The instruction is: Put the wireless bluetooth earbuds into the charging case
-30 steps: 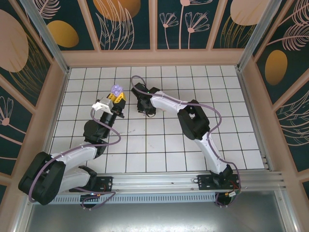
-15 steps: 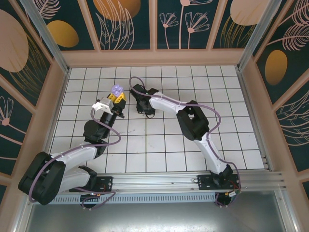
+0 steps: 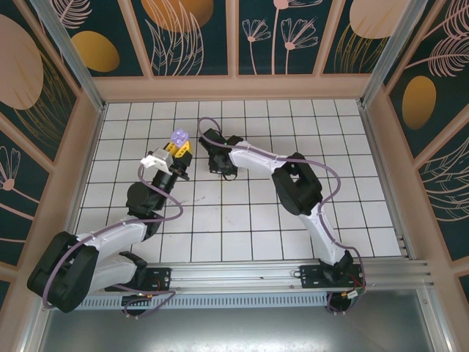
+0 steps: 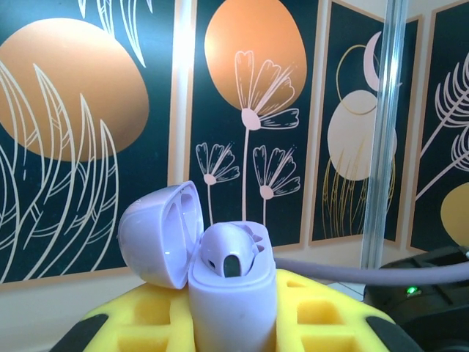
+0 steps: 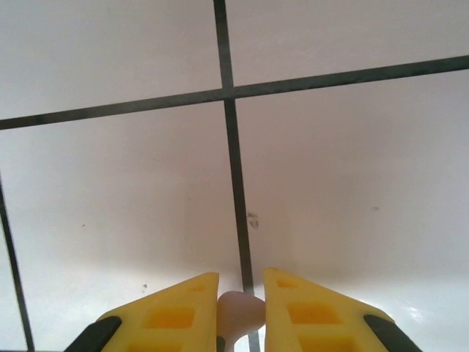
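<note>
White open tiles (image 3: 293,117) round left claw's (image 3: 179,149) case (image 4: 234,301) and right claw's (image 5: 240,277) earbud (image 5: 238,312).

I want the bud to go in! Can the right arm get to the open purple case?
Probably yes. The case is held up in the left jaws, lid flipped back, and bare tiles lie between it and the right jaws, which pinch a small pale earbud.

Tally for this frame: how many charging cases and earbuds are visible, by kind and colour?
Lilac charging case, lid open: 1
Lilac earbud, seated in the case: 1
Pale earbud, between the right claw fingers: 1
Total: 3
</note>
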Tool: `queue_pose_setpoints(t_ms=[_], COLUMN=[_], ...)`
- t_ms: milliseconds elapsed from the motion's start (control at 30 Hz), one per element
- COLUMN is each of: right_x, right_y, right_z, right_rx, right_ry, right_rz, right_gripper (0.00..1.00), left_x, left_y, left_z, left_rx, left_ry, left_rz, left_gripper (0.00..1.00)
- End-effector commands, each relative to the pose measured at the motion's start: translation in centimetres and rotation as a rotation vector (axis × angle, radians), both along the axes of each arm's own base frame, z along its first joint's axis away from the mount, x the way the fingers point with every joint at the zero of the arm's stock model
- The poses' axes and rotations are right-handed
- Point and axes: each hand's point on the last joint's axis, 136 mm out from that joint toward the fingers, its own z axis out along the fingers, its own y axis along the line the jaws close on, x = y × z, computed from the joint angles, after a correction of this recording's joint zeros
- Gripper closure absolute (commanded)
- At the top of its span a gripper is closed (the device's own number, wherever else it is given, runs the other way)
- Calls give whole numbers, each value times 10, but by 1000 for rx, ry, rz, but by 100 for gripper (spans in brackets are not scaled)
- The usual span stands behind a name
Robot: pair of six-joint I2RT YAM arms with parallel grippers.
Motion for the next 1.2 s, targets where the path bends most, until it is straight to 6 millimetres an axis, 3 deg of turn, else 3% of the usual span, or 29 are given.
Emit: queue_pose_setpoints(t_ms=[0, 333, 700, 967, 1167], right_x=[8, 10, 3, -17, -37], right_y=[-2, -30, -68, -83, -82], right_z=[55, 118, 224, 301, 335], right_rx=[52, 108, 227, 322, 413], right_ry=[-119, -245, -450, -611, -705], right_rz=[-7, -30, -19, 35, 101], right_gripper=[81, 82, 82, 82, 81], left_x=[-4, -9, -17, -24, -15], left_y=[-1, -16, -40, -60, -78], left_z=[13, 7, -8, -17, -18], left_rx=[-18, 46, 139, 218, 278], left_ry=[-29, -26, -53, -113, -120], left_rz=[-29, -105, -226, -314, -355], left_gripper=[100, 100, 100, 100, 100])
